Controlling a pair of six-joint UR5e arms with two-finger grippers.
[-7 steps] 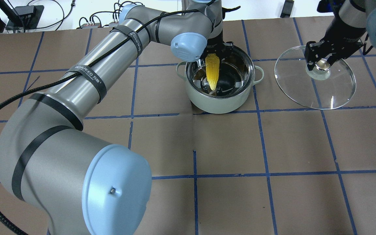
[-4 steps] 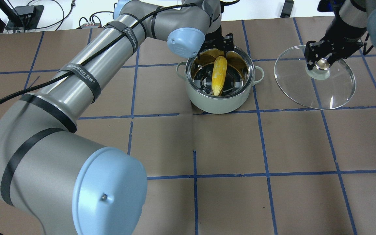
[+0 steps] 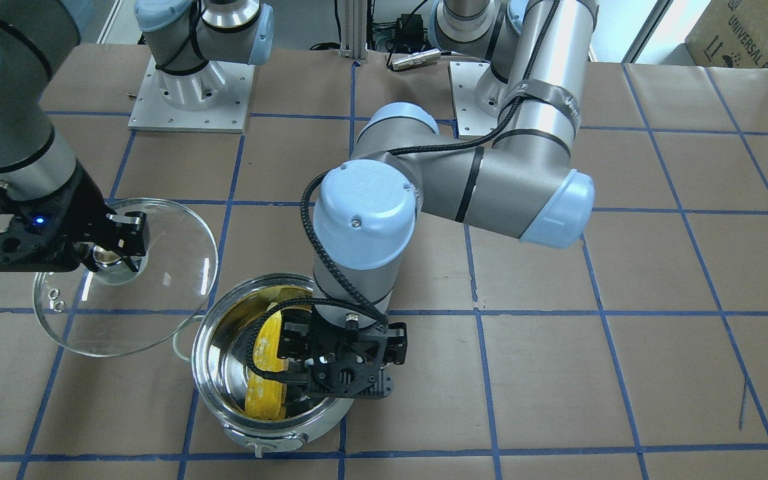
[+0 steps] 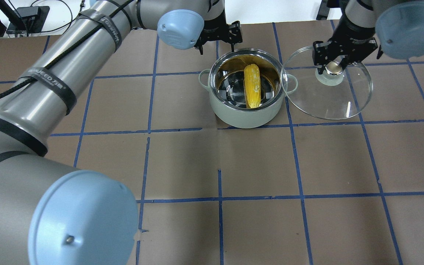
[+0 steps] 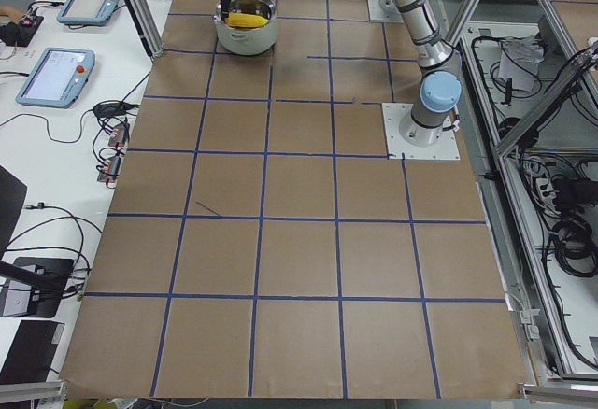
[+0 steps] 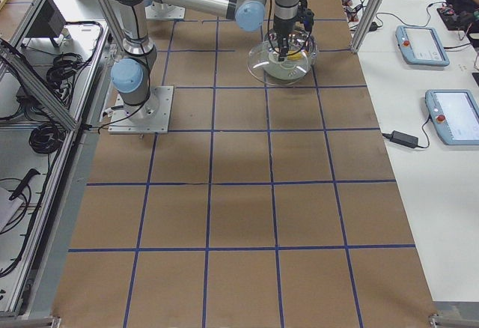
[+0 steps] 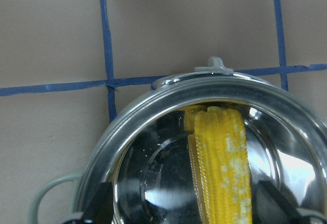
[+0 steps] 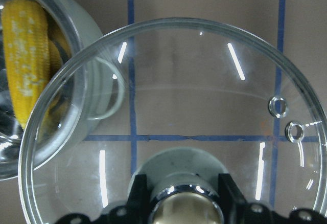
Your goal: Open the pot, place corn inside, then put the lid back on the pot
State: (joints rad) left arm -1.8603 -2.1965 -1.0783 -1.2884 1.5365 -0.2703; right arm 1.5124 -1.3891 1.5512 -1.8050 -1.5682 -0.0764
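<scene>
The pot (image 4: 234,117) stands open at the table's far middle. The yellow corn (image 4: 252,86) lies loose inside it, leaning on the wall; it also shows in the front view (image 3: 264,393) and the left wrist view (image 7: 225,168). My left gripper (image 4: 217,36) is open and empty, raised above the pot's far rim (image 7: 153,116). My right gripper (image 4: 331,66) is shut on the knob of the glass lid (image 4: 326,99) and holds it just right of the pot. The lid's edge overlaps the pot's right handle (image 8: 110,98).
The table is brown paper with a blue tape grid (image 4: 219,198). Both arm bases (image 3: 191,93) stand at the robot's side. Tablets (image 6: 423,43) lie on the white bench beyond the far edge.
My left gripper let go of the corn, which dropped into the pot, then rose and drew back to the far rim. My right gripper carried the lid left, up to the pot.
</scene>
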